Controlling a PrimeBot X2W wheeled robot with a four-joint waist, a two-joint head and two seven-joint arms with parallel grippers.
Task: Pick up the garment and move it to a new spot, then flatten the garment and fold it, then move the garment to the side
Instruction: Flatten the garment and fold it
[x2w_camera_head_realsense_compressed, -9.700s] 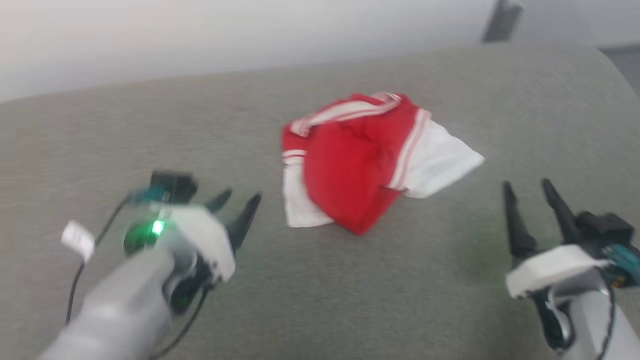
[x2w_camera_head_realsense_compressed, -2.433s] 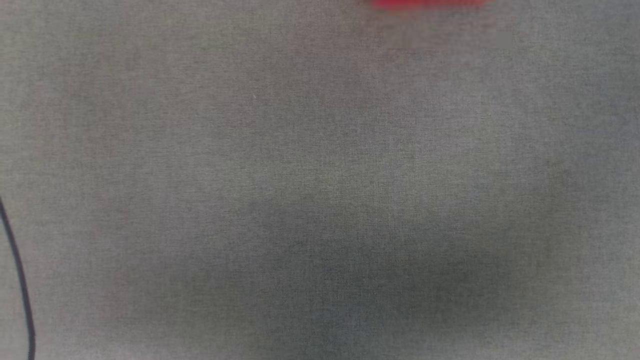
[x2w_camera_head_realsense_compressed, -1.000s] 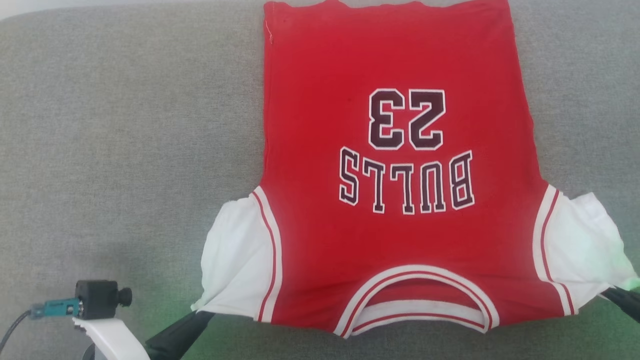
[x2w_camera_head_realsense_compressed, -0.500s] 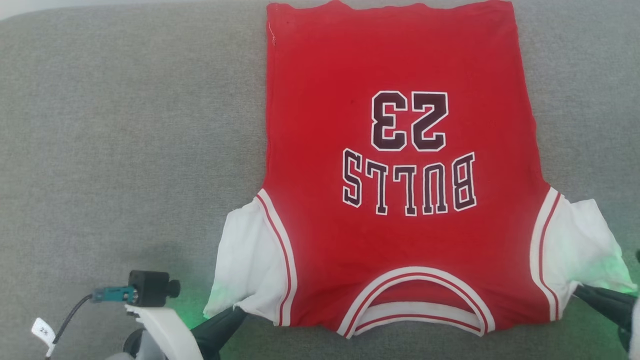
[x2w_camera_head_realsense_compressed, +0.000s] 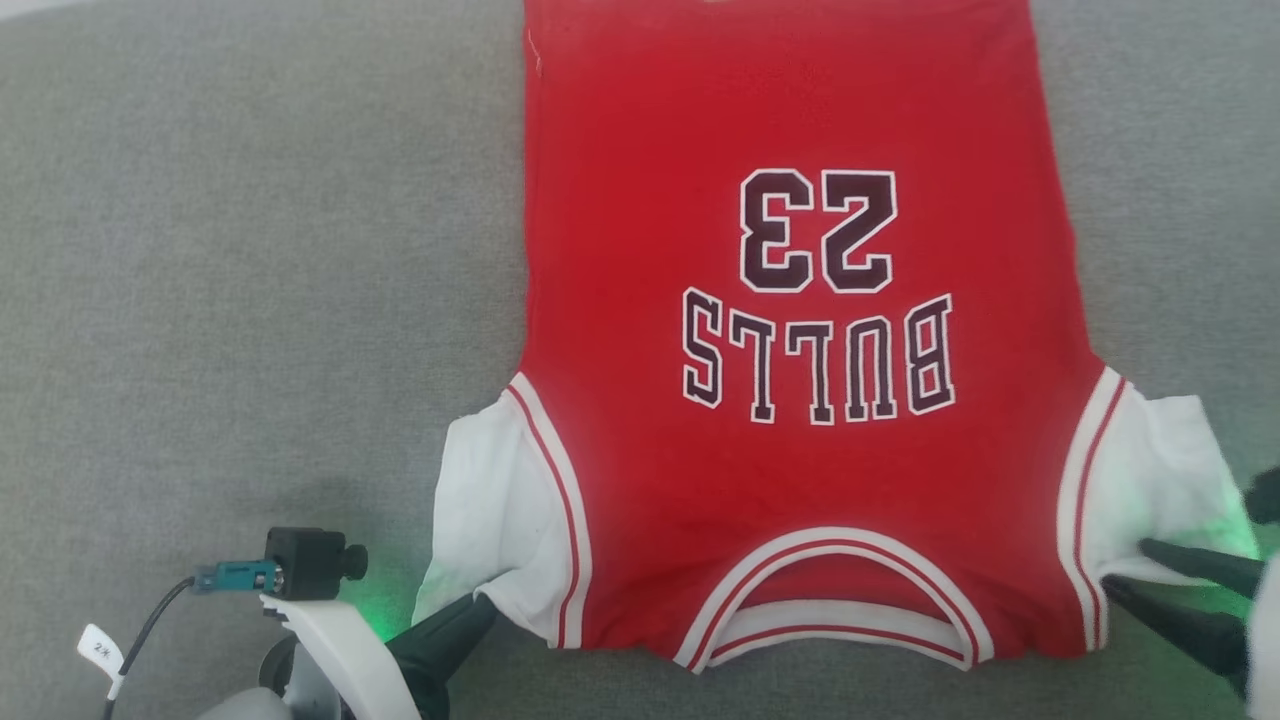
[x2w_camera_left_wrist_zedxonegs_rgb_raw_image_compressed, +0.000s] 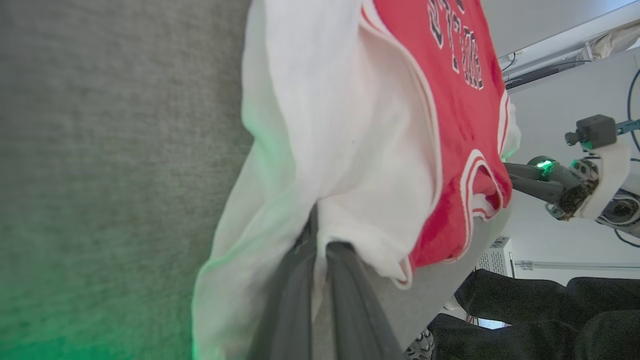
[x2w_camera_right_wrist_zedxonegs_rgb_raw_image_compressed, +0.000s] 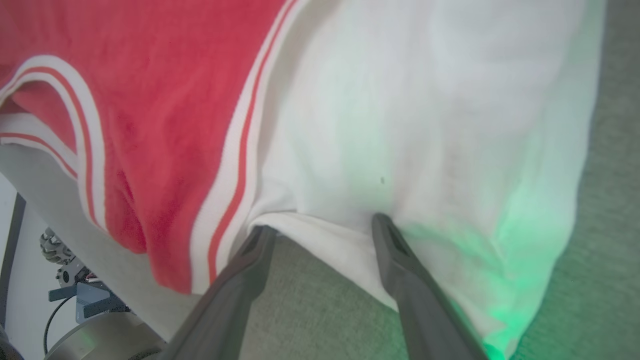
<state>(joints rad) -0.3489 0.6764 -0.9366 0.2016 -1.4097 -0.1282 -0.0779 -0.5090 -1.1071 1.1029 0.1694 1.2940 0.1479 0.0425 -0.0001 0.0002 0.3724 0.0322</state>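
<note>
The garment (x2w_camera_head_realsense_compressed: 800, 450) lies flattened on the grey surface (x2w_camera_head_realsense_compressed: 250, 250), one sleeve clamped between the fingers of the left gripper (x2w_camera_head_realsense_compressed: 475, 612), the other sleeve's edge at the parted fingertips of the right gripper (x2w_camera_right_wrist_zedxonegs_rgb_raw_image_compressed: 322, 225); folding and moving aside remain.

Bare grey cushion (x2w_camera_head_realsense_compressed: 250, 250) lies open across the frame's left half. The spread shirt (x2w_camera_head_realsense_compressed: 800, 470) covers the centre, leaving a narrow strip at right.

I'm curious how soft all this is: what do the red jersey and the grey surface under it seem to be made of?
The jersey looks like soft matte knit cloth, perhaps cotton or polyester: it creases and drapes at the white sleeve. The grey surface looks like woven upholstery fabric, with a fine heathered weave.
</note>
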